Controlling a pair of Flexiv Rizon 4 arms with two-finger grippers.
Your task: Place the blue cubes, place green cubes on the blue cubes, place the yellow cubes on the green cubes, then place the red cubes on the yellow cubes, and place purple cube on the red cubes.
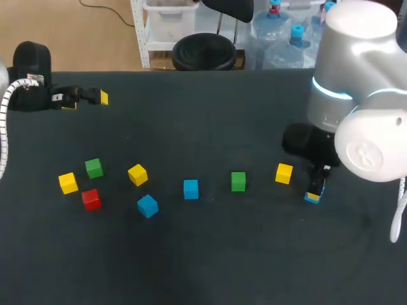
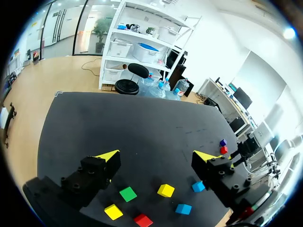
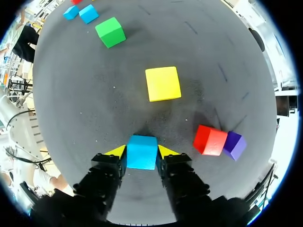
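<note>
My right gripper (image 3: 141, 152) stands low at the table with its yellow tips pressed against both sides of a blue cube (image 3: 141, 150); from above that cube (image 1: 311, 197) shows under the right gripper (image 1: 315, 189). Ahead of it lie a yellow cube (image 3: 163, 83) and a green cube (image 3: 110, 31). Beside it, a red cube (image 3: 209, 140) touches a purple cube (image 3: 234, 145). Two more blue cubes (image 1: 191, 189) (image 1: 147, 205) lie mid-table. At the left sit a yellow (image 1: 137, 174), a green (image 1: 94, 168), a yellow (image 1: 68, 183) and a red cube (image 1: 91, 199). My left gripper (image 1: 86, 98) hangs open and empty at the far left.
The black table (image 1: 210, 254) has bare room along its front and across the back middle. My right arm's bulk hides the red and purple cubes from above. In the left wrist view the left gripper (image 2: 157, 158) is high over the left group of cubes.
</note>
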